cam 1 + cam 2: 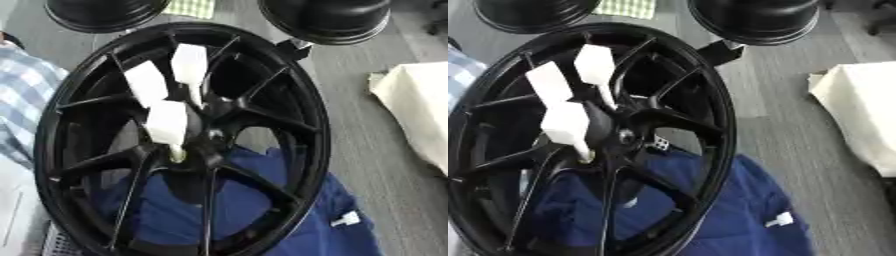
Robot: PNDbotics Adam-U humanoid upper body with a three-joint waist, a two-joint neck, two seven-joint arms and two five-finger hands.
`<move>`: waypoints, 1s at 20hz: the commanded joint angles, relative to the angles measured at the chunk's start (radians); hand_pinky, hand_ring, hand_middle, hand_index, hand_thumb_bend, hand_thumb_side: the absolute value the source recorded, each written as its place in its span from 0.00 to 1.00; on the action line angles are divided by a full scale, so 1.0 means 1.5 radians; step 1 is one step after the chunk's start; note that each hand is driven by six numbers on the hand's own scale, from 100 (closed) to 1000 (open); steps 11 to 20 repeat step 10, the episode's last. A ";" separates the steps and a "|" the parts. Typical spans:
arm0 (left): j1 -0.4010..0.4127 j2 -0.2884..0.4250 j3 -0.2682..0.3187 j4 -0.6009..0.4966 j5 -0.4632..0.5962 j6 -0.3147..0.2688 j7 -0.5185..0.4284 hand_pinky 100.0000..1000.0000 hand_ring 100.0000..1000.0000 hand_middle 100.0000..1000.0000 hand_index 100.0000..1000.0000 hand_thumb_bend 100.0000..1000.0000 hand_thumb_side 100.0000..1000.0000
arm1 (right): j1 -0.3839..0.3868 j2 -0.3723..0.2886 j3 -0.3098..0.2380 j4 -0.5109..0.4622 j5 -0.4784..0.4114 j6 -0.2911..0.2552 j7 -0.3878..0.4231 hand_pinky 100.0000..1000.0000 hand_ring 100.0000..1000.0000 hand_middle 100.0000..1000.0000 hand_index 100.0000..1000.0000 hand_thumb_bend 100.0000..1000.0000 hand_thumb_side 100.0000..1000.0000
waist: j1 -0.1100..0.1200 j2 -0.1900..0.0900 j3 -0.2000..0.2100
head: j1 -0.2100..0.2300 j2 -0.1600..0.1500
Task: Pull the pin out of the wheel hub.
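Note:
A large black spoked wheel [289, 105] stands tilted and fills most of both views. Three pins with white block heads stick out of its hub [206, 135]. The nearest pin [166, 122] has a pale shaft running down into the hub by the centre. A second pin [146, 82] sits up and to the left of it, and a third pin [189, 64] is the highest. Neither of my hands shows in either view, and nothing touches the pins.
A blue cloth [262, 205] lies under the wheel. Two round black objects [325, 17] sit beyond the rim at the top. A cream cloth [416, 110] lies at the right on the grey floor. Blue-checked fabric [22, 95] shows at the left edge.

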 commanded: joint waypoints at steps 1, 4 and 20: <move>-0.009 0.014 0.005 -0.013 0.001 0.000 0.000 0.85 0.79 0.65 0.67 0.21 0.55 | -0.021 -0.014 0.005 -0.092 -0.091 -0.011 -0.031 0.95 0.84 0.73 0.85 0.00 0.28 | -0.004 -0.016 0.002 | 0.002 0.005; -0.015 0.018 0.000 -0.013 0.002 -0.002 -0.004 0.85 0.79 0.65 0.67 0.21 0.54 | -0.056 -0.002 0.032 -0.179 -0.162 -0.023 -0.053 0.94 0.83 0.71 0.82 0.00 0.20 | -0.009 -0.018 0.006 | 0.006 0.012; -0.035 0.024 -0.012 -0.013 0.005 -0.007 -0.015 0.85 0.79 0.65 0.67 0.22 0.54 | -0.142 0.057 0.112 -0.274 -0.224 0.009 -0.055 0.96 0.84 0.69 0.81 0.00 0.23 | -0.020 -0.015 0.021 | 0.011 0.011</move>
